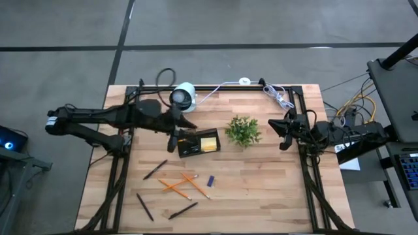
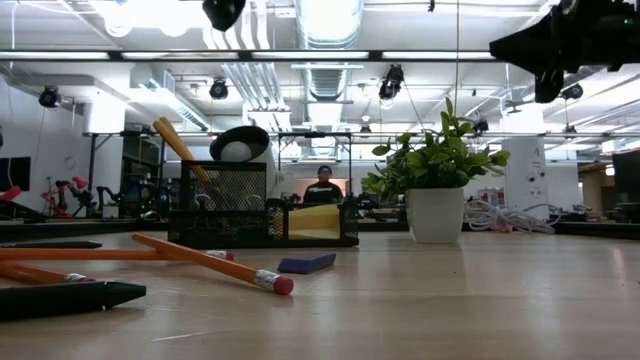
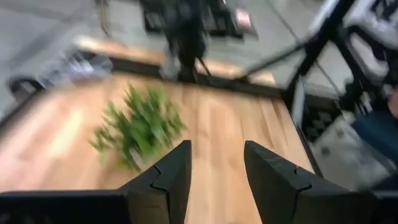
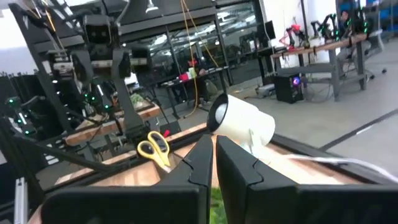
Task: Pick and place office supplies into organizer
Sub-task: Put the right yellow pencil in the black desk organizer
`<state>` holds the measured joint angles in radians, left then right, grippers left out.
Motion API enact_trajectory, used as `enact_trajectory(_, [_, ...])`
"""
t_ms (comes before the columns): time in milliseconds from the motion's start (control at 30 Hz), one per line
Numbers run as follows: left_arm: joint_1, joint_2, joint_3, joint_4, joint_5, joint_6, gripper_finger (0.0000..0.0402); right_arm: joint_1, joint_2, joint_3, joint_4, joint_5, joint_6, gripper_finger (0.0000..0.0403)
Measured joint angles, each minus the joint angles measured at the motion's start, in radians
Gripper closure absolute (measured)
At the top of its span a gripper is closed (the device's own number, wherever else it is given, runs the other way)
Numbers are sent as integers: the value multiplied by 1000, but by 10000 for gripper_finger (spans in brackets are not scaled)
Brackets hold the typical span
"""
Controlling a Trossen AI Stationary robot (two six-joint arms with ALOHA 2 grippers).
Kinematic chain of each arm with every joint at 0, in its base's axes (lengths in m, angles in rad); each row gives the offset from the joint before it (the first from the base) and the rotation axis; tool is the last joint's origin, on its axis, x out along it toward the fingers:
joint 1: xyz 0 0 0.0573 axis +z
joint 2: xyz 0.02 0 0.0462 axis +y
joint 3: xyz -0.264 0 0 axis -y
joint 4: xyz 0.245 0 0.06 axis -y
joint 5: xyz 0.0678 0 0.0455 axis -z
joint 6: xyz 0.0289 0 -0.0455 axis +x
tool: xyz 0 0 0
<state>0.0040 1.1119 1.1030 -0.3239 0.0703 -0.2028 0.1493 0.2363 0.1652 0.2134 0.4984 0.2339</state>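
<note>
1. High view: your left claw (image 1: 171,138) hangs at the organizer (image 1: 198,141), at its left edge. The loose pencils (image 1: 181,185) and pens (image 1: 155,170) lie on the table (image 1: 261,189) toward the front edge from it, long axes slanted. Your right claw (image 1: 285,130) waits well apart, beyond the plant (image 1: 243,130), so the left arm is nearer.
2. Low view: pencils lie flat in front of the organizer (image 2: 262,207).
3. Left wrist view: the fingers (image 3: 166,180) stand spread, holding nothing.
4. Right wrist view: the fingers (image 4: 238,165) are pressed together, empty; yellow scissors (image 4: 154,149) show at the left arm.

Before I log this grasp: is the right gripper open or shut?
Shut and empty: in its wrist view the right gripper shows fingers pressed together, nothing between them.
</note>
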Motion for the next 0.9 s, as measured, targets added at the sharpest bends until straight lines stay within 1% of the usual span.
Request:
enact_trajectory(100, [-9, 58, 40, -51, 62, -2, 269, 0, 0, 15, 0, 5, -27, 390])
enact_trajectory(333, [-51, 188, 85, -54, 127, -1, 269, 1, 1, 36, 0, 109, -45, 390])
enact_trajectory(500, [-91, 275, 98, -78, 189, 0, 269, 1, 1, 41, 0, 112, -88, 390])
enact_trajectory(667, [-130, 356, 98, -147, 211, 6, 269, 1, 2, 38, -6, 117, -85, 390])
enact_trajectory(800, [-171, 417, 98, -151, 233, 10, 269, 1, 2, 39, -54, 131, -78, 390])
enact_trajectory(900, [-210, 455, 98, -162, 235, 56, 269, 1, 2, 39, -88, 134, -55, 390])
